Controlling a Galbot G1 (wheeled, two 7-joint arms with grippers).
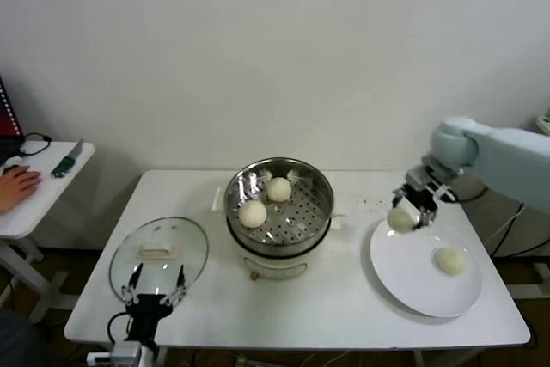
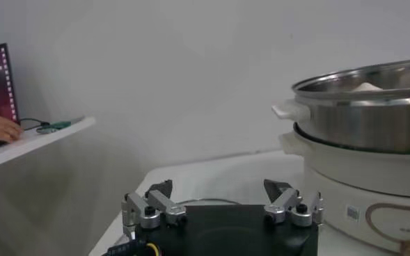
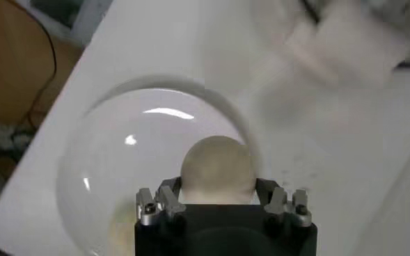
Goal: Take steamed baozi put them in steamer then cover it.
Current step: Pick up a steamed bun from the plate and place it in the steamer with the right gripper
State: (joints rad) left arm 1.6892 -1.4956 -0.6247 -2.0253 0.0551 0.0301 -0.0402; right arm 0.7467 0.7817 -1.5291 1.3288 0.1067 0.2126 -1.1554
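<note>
1. Baozi: two [image 1: 253,213] [image 1: 278,189] already lie on the perforated floor of the steamer [image 1: 320,182], which stands mid-counter toward the back edge.
2. A third bun [image 1: 400,219] is pinched in the right gripper [image 1: 404,217], lifted over the steamer-side rim of the white plate [image 1: 412,285] near the counter's right edge; the right wrist view shows the bun [image 3: 217,169] between the jaws with the plate [image 3: 107,181] below it.
3. A fourth bun [image 1: 450,260] lies on the plate, apart from the gripper.
4. The lid [image 1: 160,251] lies flat at the counter's front-left corner, handle up.
5. The left gripper [image 1: 155,291] is parked at the lid's front rim, jaws spread wide and holding nothing; its wrist view shows both fingers [image 2: 149,209] apart.
6. Handling, as a judgement: the buns look soft, light and easily dented, with a smooth skin that may slip or stick. A gentle hold across the widest part of the dome, as here, seems best; squeezing harder would likely crease the dough.
7. The step in hand appears to be carrying the third bun to the steamer, setting it on the free part of the floor clear of the two already inside.
8. The lid is probably heavier, rigid and breakable; its bar handle [image 1: 158,252] is the sensible place to grasp.
</note>
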